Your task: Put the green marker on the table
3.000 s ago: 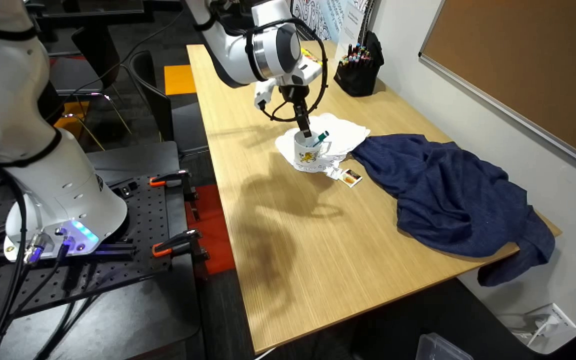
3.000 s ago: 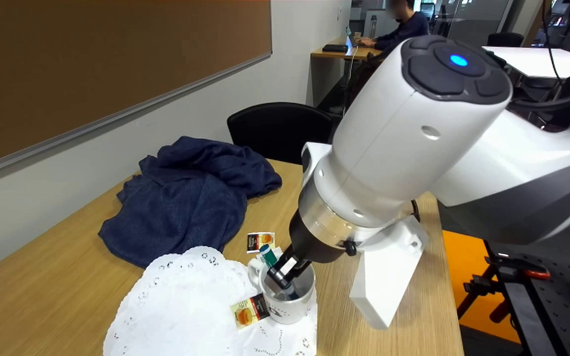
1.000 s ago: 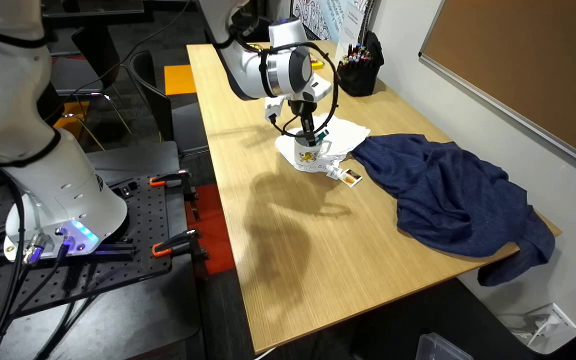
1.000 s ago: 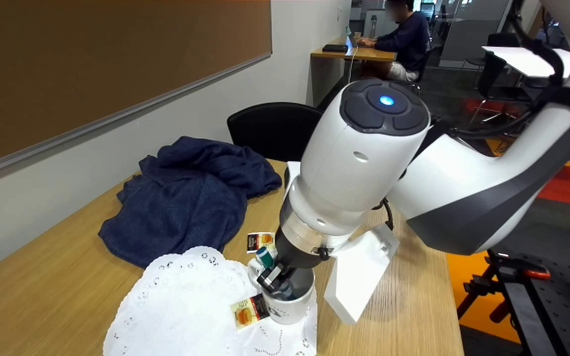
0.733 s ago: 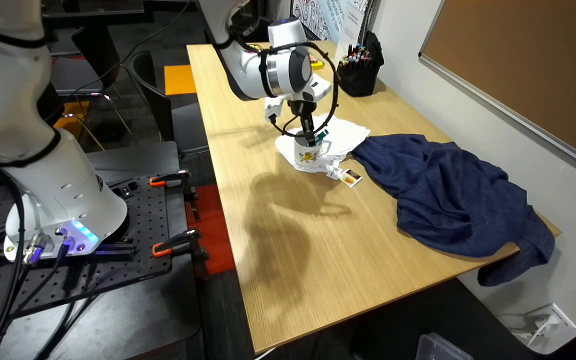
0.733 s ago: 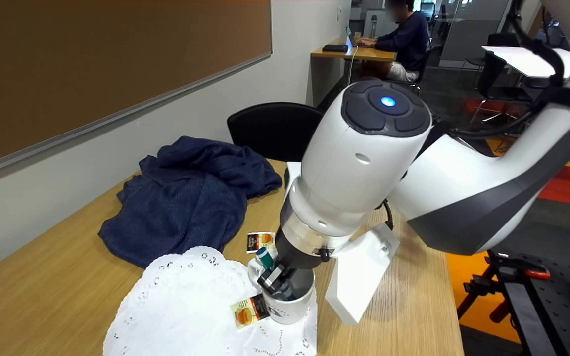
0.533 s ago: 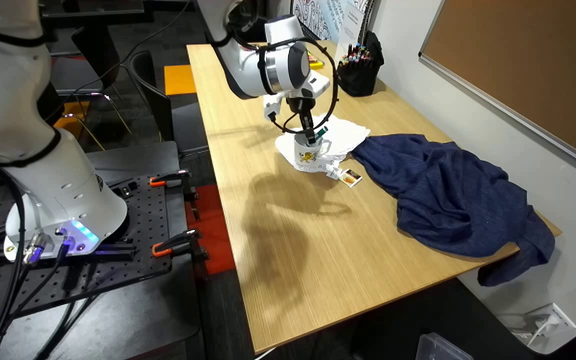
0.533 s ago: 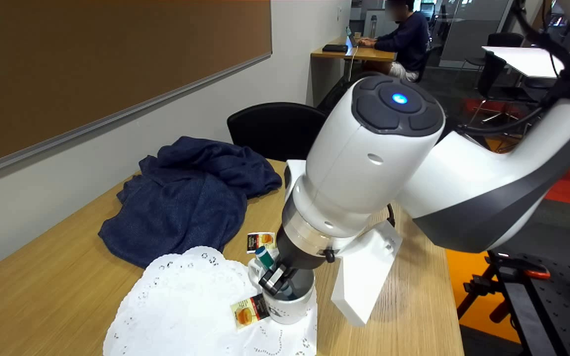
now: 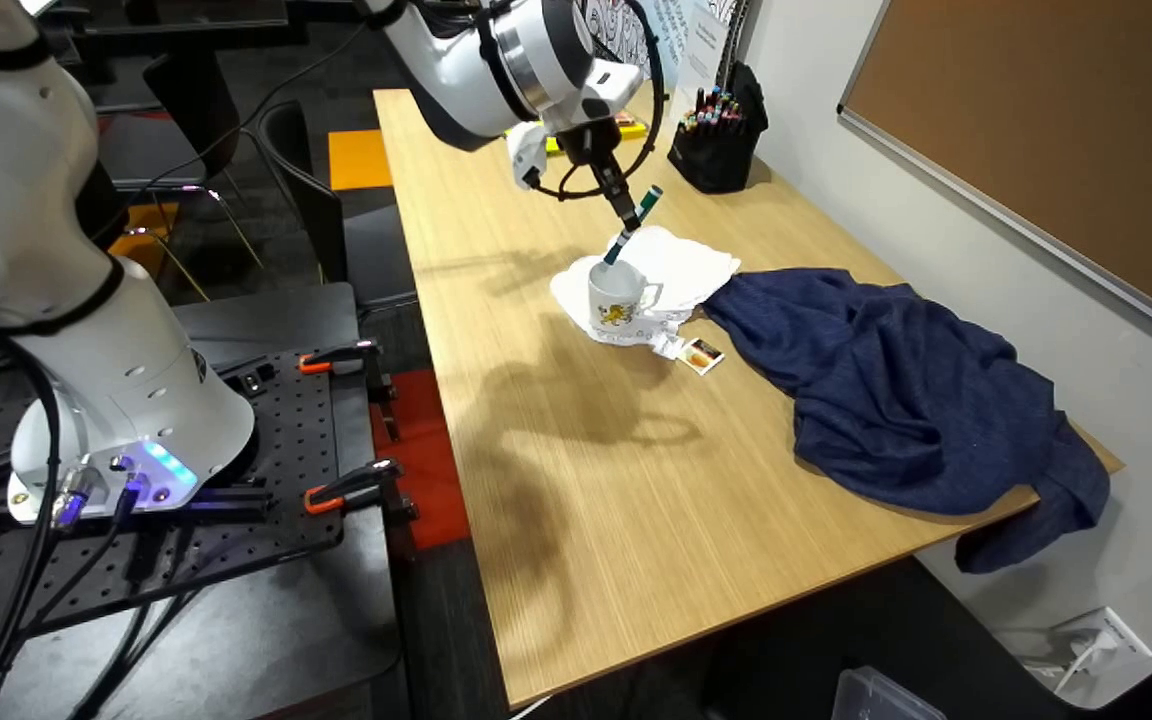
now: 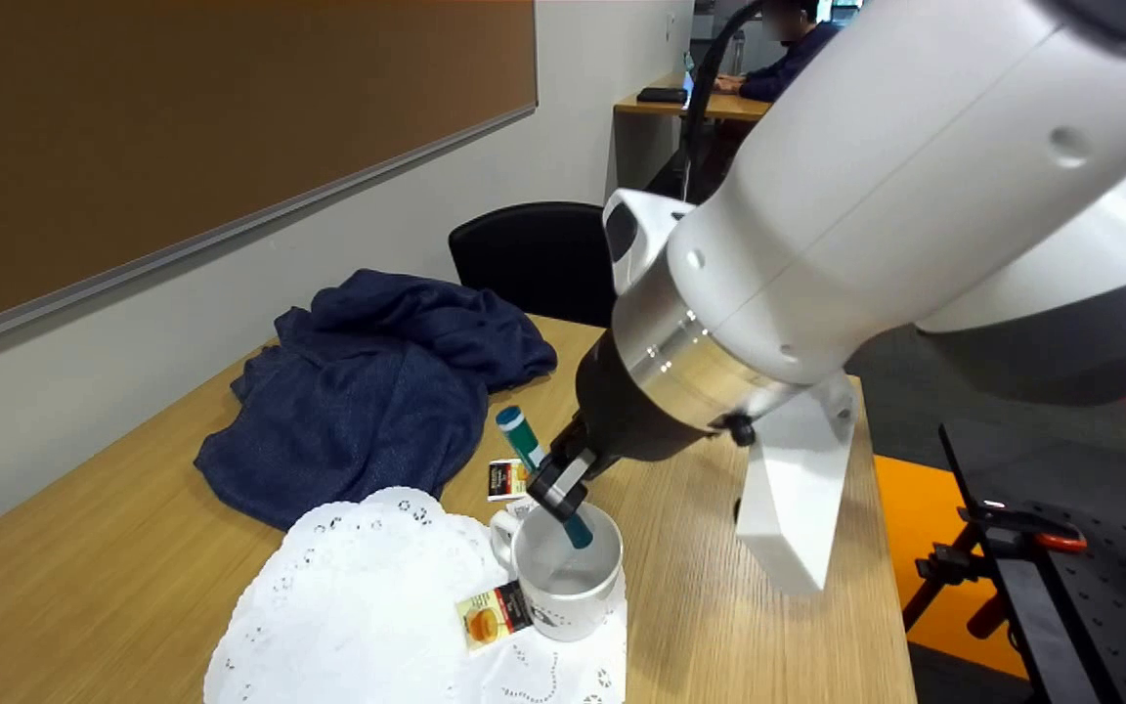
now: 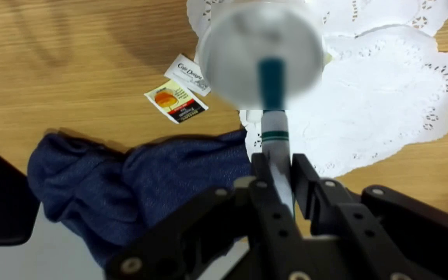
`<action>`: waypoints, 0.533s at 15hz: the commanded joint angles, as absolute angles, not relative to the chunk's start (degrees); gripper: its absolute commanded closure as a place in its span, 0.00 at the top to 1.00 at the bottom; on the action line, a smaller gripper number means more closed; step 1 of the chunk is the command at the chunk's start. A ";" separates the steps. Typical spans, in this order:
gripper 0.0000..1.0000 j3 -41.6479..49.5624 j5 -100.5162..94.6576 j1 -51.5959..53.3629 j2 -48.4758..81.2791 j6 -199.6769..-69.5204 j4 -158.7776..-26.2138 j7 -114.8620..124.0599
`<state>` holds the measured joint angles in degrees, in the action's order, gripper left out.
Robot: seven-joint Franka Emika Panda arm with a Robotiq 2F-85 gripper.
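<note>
My gripper (image 9: 629, 222) is shut on the green marker (image 9: 649, 202), gripping it around its pale barrel. The marker hangs tilted, its teal upper end sticking up past the fingers. Its lower teal tip points down at the mouth of the white cup (image 9: 615, 303); whether the tip is just above or just inside the rim I cannot tell. In the wrist view, the marker (image 11: 274, 126) runs between both fingertips, with the cup (image 11: 228, 66) blurred beyond it. The cup stands upright on white paper on the light wooden table (image 9: 656, 520).
White lace paper (image 10: 358, 606) lies under and beside the cup. Small packets (image 11: 175, 102) lie near the cup. A crumpled navy cloth (image 9: 916, 400) covers the table's wall side. A black holder full of markers (image 9: 714, 155) stands towards the far end.
My gripper has risen from the cup's mouth, drawing the marker up with it. Half a second ago most of the marker was down inside the cup. The cup has not moved.
</note>
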<state>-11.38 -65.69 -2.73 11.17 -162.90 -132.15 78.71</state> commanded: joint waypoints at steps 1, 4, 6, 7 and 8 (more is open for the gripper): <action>0.05 -11.03 -66.57 -3.01 1.13 -161.34 -137.88 80.32; 0.05 -10.78 -62.56 -3.94 -3.41 -160.06 -140.33 76.40; 0.05 -10.02 -58.20 -4.26 -5.14 -159.12 -141.62 72.25; 0.05 -9.60 -56.18 -4.43 -5.84 -158.49 -142.03 70.19; 0.05 -9.02 -53.86 -4.69 -6.42 -158.13 -142.47 67.57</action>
